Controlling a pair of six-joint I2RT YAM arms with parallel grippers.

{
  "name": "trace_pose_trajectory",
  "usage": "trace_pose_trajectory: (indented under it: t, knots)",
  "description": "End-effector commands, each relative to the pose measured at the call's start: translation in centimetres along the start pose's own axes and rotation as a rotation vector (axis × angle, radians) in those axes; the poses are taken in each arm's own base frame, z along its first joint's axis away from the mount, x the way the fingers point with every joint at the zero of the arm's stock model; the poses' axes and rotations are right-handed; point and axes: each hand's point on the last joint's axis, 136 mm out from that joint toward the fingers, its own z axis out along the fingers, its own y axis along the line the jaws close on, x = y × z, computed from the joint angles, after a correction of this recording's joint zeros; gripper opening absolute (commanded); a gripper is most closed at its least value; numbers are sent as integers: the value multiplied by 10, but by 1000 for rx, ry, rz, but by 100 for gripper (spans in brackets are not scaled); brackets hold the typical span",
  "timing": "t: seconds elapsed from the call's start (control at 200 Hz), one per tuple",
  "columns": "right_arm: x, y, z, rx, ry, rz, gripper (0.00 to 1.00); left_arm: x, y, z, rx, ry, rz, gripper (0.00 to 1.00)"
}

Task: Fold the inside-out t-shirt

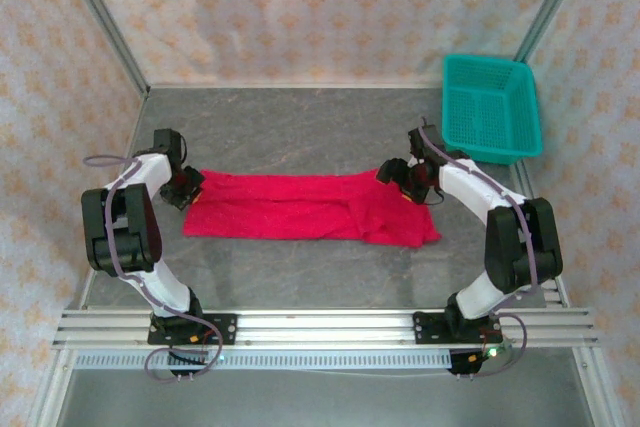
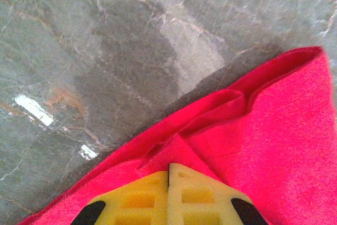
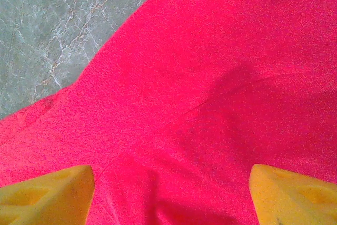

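Where the t-shirt lies: flat in the middle of the table.
Left gripper: closed at a fold on the left edge; it may have missed the cloth.
Right gripper: wide open over the red cloth; a one-sided pull could drag the shirt crooked.

T-shirt: bright red, plain. Table: grey stone pattern with pale white veins; one rusty-orange blotch in the left wrist view. Basket: teal, open mesh. Walls: cream with a faint repeating orange motif. Left gripper and right gripper: yellow fingers. Arms: white links, black joints.
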Motion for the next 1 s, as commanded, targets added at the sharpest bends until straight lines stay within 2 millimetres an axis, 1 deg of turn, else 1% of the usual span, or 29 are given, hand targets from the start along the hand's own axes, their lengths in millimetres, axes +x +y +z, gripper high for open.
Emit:
trace_pose_trajectory:
  t: [0.0,0.225,0.325,0.39,0.45,0.49,0.51,0.55,0.585,0.65,0.711,0.861,0.996]
  knots:
    - [-5,8,-4,-18,-18,-4,78,-12,-5,-12,3,-39,-5,0]
    - [-5,8,-5,-16,-18,-8,77,-19,-18,-26,29,-65,14,0]
    - [-7,6,-10,5,-29,-18,77,-21,-24,-31,24,-75,32,0]
    - [-11,-5,-19,74,-62,-30,79,-21,-26,-36,16,-88,50,0]
    - [-17,-18,-29,146,-101,-48,83,-21,-29,-45,6,-121,77,0]
    - [-20,-28,-33,191,-119,-52,86,-21,-32,-52,6,-150,98,4]
    - [-21,-34,-35,215,-128,-50,92,-20,-34,-56,6,-161,109,5]
    - [-22,-44,-36,246,-134,-52,98,-19,-37,-63,13,-183,121,7]
    - [-22,-50,-34,262,-129,-50,100,-17,-39,-67,18,-190,131,9]
    - [-21,-61,-26,290,-103,-46,99,-13,-43,-70,34,-189,140,10]
    - [-20,-66,-17,308,-79,-51,99,-11,-45,-71,46,-182,144,10]
    - [-22,-66,6,291,-53,-73,99,-6,-44,-69,50,-164,155,9]
    - [-28,-71,20,317,-43,-114,97,-4,-41,-71,44,-167,167,9]
